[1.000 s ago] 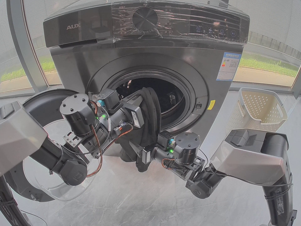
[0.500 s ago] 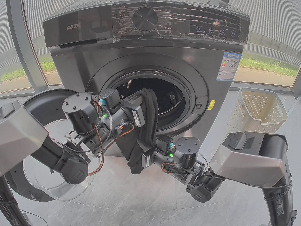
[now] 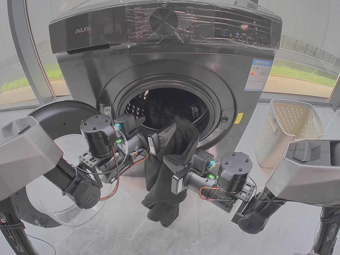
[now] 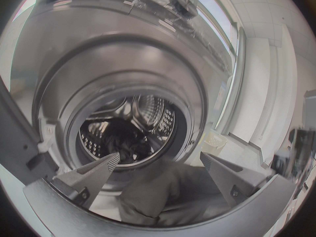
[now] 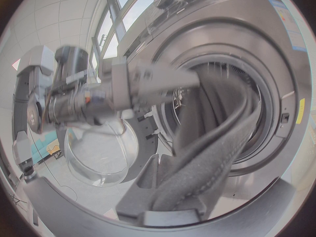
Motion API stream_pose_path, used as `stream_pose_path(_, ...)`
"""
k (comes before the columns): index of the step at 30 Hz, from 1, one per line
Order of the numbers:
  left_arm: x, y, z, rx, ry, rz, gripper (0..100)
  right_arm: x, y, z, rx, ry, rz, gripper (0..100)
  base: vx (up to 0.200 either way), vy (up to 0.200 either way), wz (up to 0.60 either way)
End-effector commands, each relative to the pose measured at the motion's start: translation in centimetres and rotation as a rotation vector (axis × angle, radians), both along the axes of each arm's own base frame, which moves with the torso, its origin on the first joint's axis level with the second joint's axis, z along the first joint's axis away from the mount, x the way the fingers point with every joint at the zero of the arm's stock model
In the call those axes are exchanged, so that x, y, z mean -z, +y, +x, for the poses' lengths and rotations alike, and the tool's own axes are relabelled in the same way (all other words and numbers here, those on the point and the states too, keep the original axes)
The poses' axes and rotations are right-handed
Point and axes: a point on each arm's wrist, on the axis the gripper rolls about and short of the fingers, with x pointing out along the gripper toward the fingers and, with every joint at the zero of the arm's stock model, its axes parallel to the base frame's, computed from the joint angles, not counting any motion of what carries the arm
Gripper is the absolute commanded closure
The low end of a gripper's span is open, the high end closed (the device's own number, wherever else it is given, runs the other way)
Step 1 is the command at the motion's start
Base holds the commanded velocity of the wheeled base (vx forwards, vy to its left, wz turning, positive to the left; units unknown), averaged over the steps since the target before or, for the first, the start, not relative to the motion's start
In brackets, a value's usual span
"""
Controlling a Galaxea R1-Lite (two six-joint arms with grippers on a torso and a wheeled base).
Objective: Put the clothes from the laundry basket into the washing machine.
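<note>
**Black garment in front of the drum, right end effector clamped on it**

You face the washing machine (image 3: pixel 88 75) with its door (image 3: pixel 53 119) swung open at 9 o'clock of the drum opening (image 3: pixel 184 100). A black garment (image 3: pixel 166 192) hangs in front of the 6 o'clock lip of that opening. Its upper part is just outside the drum, and the rest hangs down the machine's front towards the floor (image 3: pixel 106 227).

Your right end effector (image 3: pixel 174 163) sits just below the lip at 6 o'clock, its fingers closed tight on a fold of the garment. The right wrist view shows the cloth (image 5: pixel 210 155) pinched there.

Your left end effector (image 3: pixel 169 133) is at 7 o'clock by the lip, fingers spread wide apart, with the cloth close by them but ungripped. In the left wrist view, dark clothes (image 4: pixel 125 142) lie in the drum.

The laundry basket (image 3: pixel 294 124) stands tilted at 3 o'clock of the machine, well apart from both end effectors.
</note>
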Motion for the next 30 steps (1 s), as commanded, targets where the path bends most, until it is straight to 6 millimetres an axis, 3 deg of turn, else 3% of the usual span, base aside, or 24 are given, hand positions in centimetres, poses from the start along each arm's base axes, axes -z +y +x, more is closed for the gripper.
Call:
stream_pose_path(1,2.2,1.8,-0.2,-0.031,0.092,0.043,0,-2.6,-1.9,0.4,0.045,-0.054,0.051,100,0.0,0.0,0.0)
stream_pose_path(15,5.0,2.3,-1.8,0.039,0.181,0.098,0,-4.5,-2.3,1.8,0.078,-0.104,0.101,100,0.0,0.0,0.0)
stream_pose_path(19,6.3,1.5,-2.9,0.155,0.181,0.105,0,-5.1,-1.8,2.0,0.07,-0.115,0.112,100,0.0,0.0,0.0)
stream_pose_path(30,9.7,-0.7,-2.3,0.23,0.165,0.101,0,-5.8,-1.1,2.2,0.061,-0.123,0.123,100,0.0,0.0,0.0)
